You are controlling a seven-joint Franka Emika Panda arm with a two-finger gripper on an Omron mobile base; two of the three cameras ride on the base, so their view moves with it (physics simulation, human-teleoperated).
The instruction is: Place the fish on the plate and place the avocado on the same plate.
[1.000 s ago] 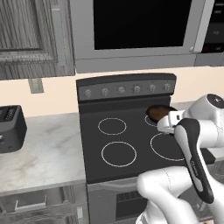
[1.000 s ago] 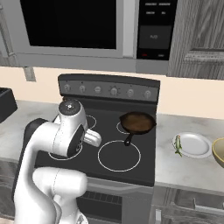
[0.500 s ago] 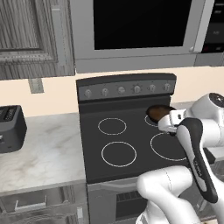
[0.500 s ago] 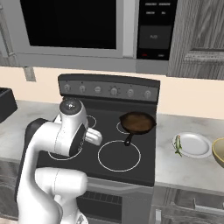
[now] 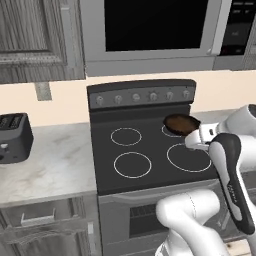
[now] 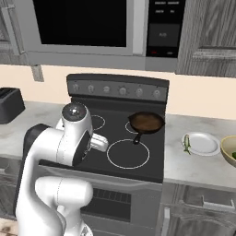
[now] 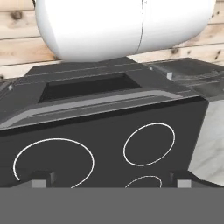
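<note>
Fish (image 6: pixel 186 144) lies at the right of the right base view, a slim greenish-yellow shape resting along the left rim of the white plate (image 6: pixel 203 144), so it looks already on the plate's edge. We see that plate on the pale desk (image 6: pixel 184 161) just right of the black stove (image 6: pixel 129 138). Further right, at the frame's edge, sits a yellowish-beige bowl (image 6: pixel 229 148) with a bit of dark green inside it; we cannot tell whether that is the avocado. A brown frying pan (image 6: pixel 145 122) stands on the stove's rear right ring, its handle pointing toward the lower left. In the left base view the same pan (image 5: pixel 180 124) shows right of centre, and a dark toaster (image 5: pixel 15 137) sits at the left edge. In the hand view we see our fingers (image 7: pixel 40 180) spread wide apart at the bottom corners, released and holding nothing, over the stove's rings.
</note>
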